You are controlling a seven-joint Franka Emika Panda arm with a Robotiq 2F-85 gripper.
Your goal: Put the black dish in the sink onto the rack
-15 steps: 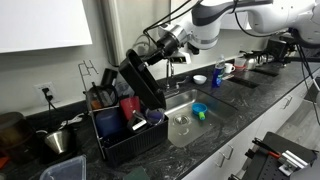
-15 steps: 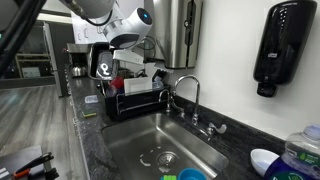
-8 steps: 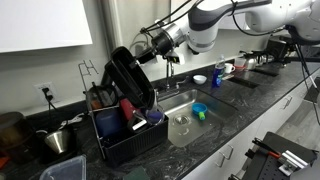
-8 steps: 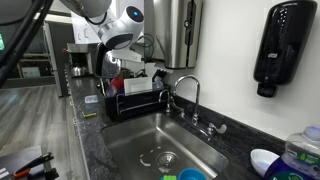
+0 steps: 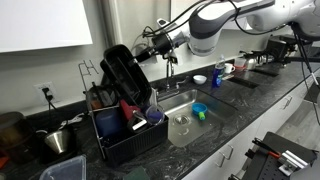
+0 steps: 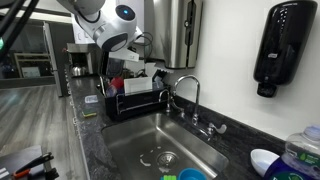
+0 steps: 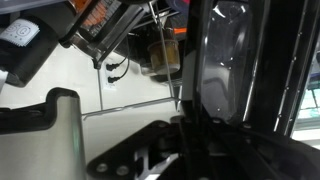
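beside the sink [image 6: 140, 140], rack [image 5: 130, 146] sits on speckled countertop [image 5: 250, 105].

Dark speckled countertop [image 5: 255, 105], white cabinet [image 5: 45, 22]

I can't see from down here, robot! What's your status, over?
Hand shut on the black dish. Dish tilted over the rack, not yet let go. Red cup sits in the rack right beneath it.
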